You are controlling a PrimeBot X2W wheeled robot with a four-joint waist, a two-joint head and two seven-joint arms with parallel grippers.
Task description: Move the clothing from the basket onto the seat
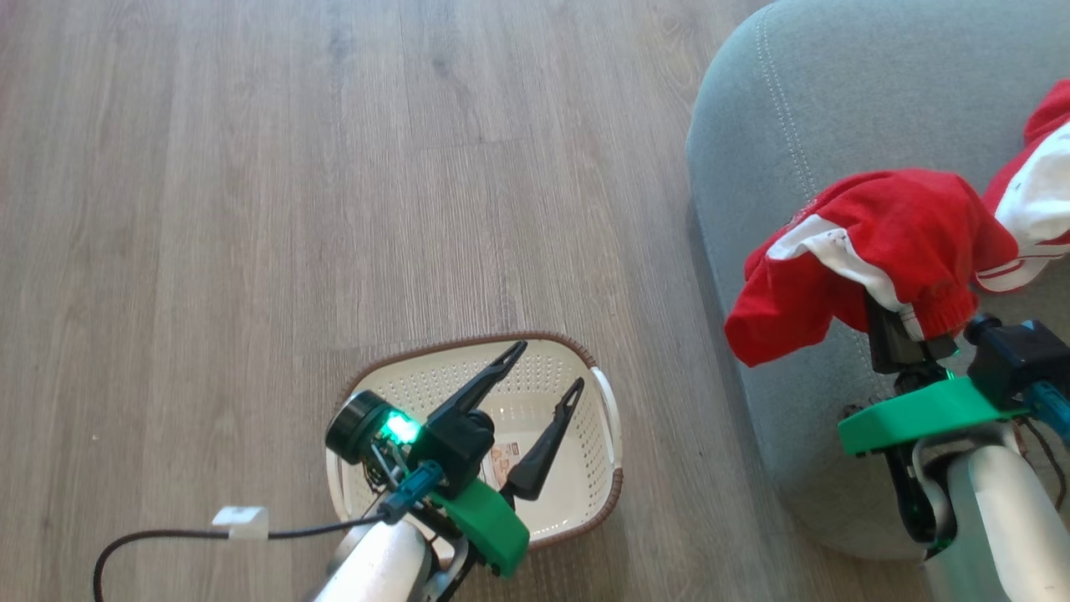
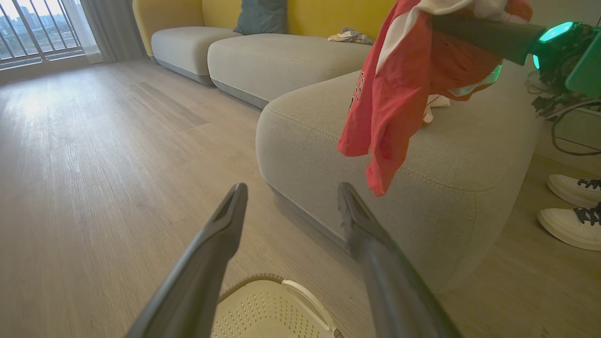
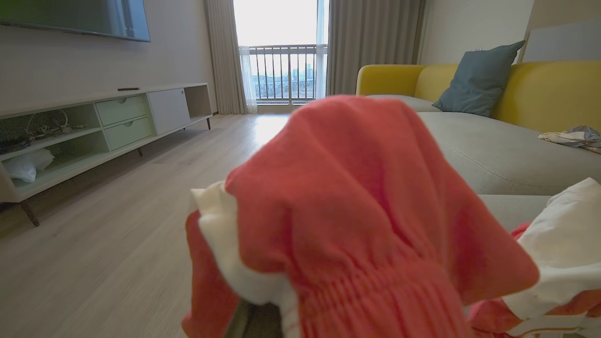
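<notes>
The right gripper [image 1: 893, 333] is pinched shut on the clothing [image 1: 878, 226], a red garment with white bands draped over its fingers and hiding their tips; beneath and beyond it lies the seat [image 1: 836, 109], where another red-and-white piece [image 1: 1036, 188] rests just to the gripper's right; the left gripper [image 1: 551, 364] stands with jaws wide apart and empty, directly over the basket [image 1: 606, 502], whose floor below it looks bare; the fabric reads as light, limp and not slippery, likely to sag and trail from a single pinch; a bunched fold or the ribbed hem should give the surest hold.
</notes>
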